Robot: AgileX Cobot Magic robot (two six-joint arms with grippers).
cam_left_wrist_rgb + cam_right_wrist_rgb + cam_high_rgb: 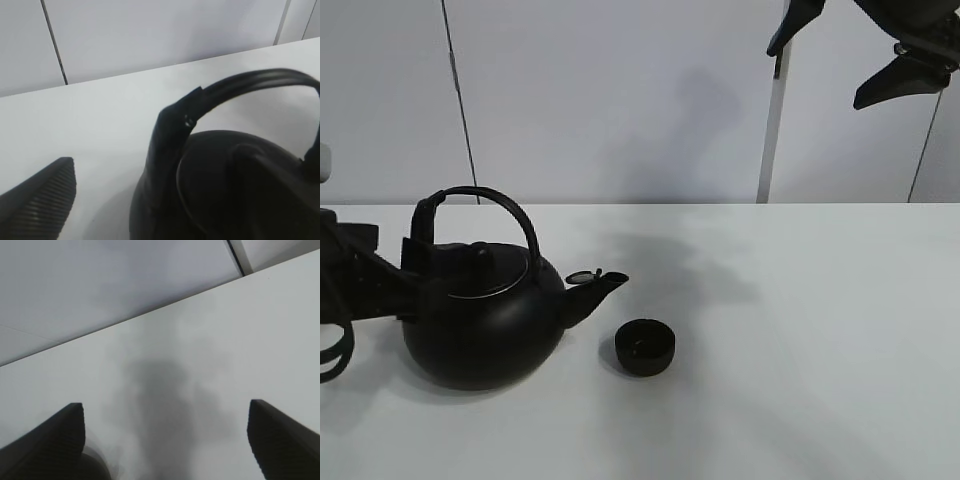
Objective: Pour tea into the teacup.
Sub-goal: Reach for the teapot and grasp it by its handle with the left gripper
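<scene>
- Progress check: I'd say we're right at the start. The kettle (485,320) sits upright and flat on the surface (820,350), so from what I can see no pouring has happened.
- The teacup (644,347) stands on the surface just beside the kettle, a bit below the tip of the spout (597,285) and not touching it. The spout already points roughly its way, which helps. The inside is too dark to tell if there's any tea in it.
- The left tool (412,275) is down at the kettle's far side from the cup, by the foot of the arched handle (250,82). It's spread wide and grasping nothing. In the wrist view one ribbed finger (42,200) sits clear of the handle, and the other is hidden.
- The right tool (165,407) hangs high up, well away from everything, also spread wide with nothing in it.
- Left to do, by my reckoning: clamp onto the handle, lift, tip the spout over the cup, pour, then set the kettle back down. So basically all of it.
</scene>
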